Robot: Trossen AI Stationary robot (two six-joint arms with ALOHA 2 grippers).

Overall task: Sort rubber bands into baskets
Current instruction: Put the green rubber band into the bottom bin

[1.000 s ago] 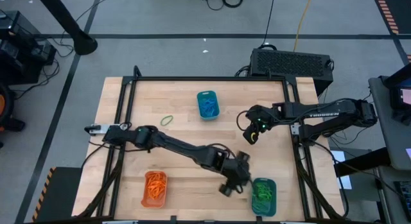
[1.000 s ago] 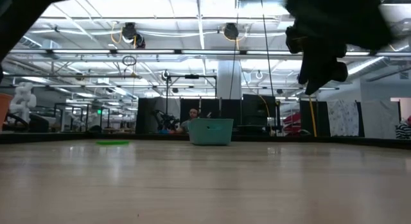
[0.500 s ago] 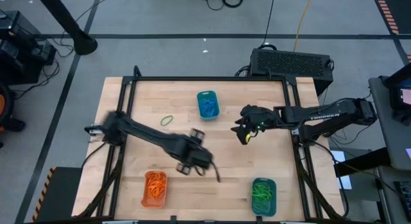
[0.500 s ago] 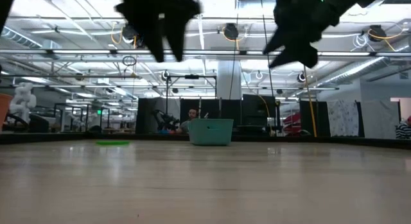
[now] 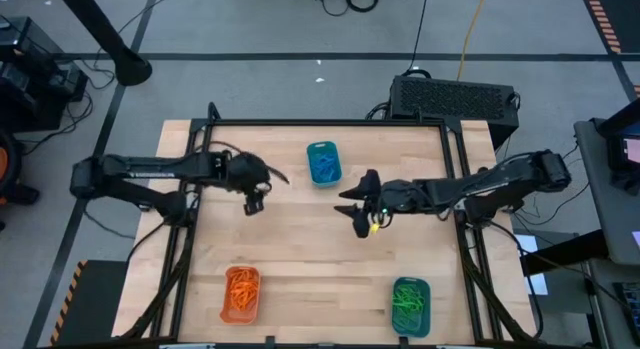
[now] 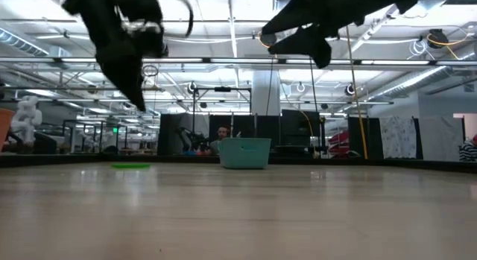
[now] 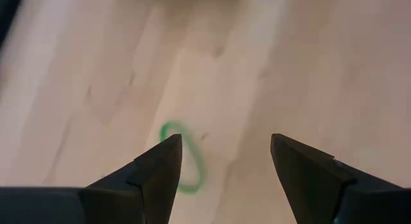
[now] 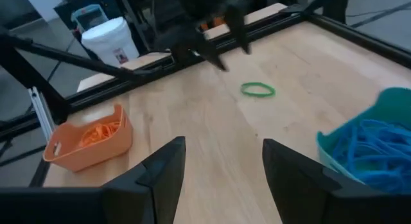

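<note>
1. One green band (image 7: 186,161) lies loose on the tabletop toward the far-left corner, flat on the wood, well apart from all three baskets.
2. Left gripper (image 5: 256,197) hangs right above it, fingers spread, nothing between them; in the left wrist view the loop sits just off one fingertip (image 7: 168,150), not centred.
3. Best move, I'd say: shift sideways so the fingers straddle the loop, drop until the tips touch wood, then pinch one strand.
4. Green basket (image 5: 410,305) waits at the near-right corner, already holding green bands, so that looks like the target, a long carry across.
5. Right gripper (image 5: 362,215) hovers mid-table near the blue basket (image 5: 323,162), fingers apart and empty.
6. Orange basket (image 5: 240,293) sits by the near edge, left side.
</note>
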